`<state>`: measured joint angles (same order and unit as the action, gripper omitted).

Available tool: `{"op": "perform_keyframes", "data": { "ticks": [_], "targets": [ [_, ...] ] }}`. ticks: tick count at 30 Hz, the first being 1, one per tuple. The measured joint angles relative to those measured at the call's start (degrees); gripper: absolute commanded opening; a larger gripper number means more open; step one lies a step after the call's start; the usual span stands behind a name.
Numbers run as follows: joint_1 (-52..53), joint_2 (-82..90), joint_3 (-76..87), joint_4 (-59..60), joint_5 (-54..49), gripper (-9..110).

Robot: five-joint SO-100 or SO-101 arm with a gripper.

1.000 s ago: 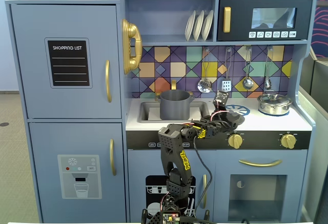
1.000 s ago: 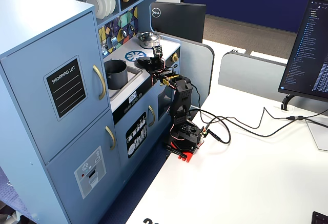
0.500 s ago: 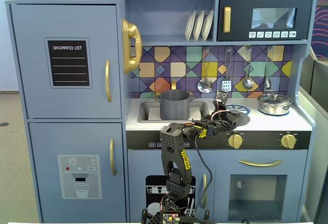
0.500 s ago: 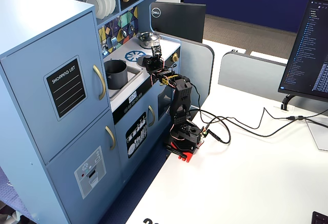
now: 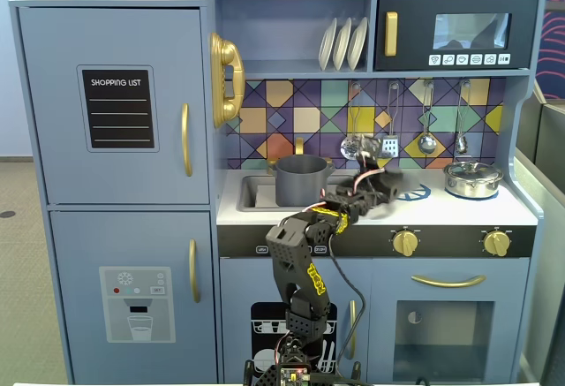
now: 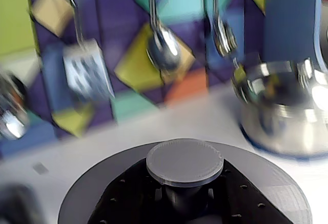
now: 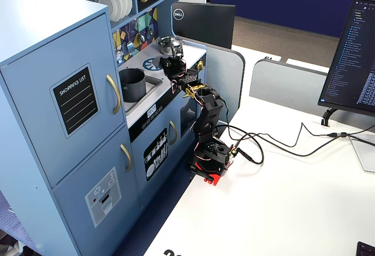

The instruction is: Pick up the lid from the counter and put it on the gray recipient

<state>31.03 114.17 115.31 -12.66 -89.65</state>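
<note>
lid (image 6: 184, 163) fills the bottom centre of the wrist view, a flat matte dark-gray disc with its round knob facing the camera and black gripper (image 6: 182, 203) parts gathered beneath that knob, so the pincer looks pinched on the knob stem, though its tips are hidden. in a fixed view the gripper (image 5: 381, 183) sits right of centre, raised clear of the counter (image 5: 459, 211), with the lid only a dark blur at its tip. the gray recipient (image 5: 301, 180) stands just left of it in the sink recess, open-topped, so the carry leftward is short. judging by its look, the lid is stiff, light printed plastic with a slightly textured face; the knob is the only sensible hold, and a thin disc held there could swing or tilt. the shiny steel pot (image 6: 279, 111) sits at the right edge of the wrist view, with 3 hanging utensils (image 6: 164, 44) across the top.
</note>
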Motion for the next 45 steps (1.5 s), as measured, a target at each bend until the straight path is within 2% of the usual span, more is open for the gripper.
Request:
{"op": "perform_keyframes", "data": {
  "ticks": [8,14,24,45],
  "targets": [
    [-7.47,8.35,-6.33,13.54,1.58,0],
    [-16.26,11.51,-6.77,18.98,1.58,0],
    [-23.82,11.87,-6.77,19.42,1.58,0],
    [-27.25,4.92,-3.69,12.57,-0.88,0]
  ]
}}
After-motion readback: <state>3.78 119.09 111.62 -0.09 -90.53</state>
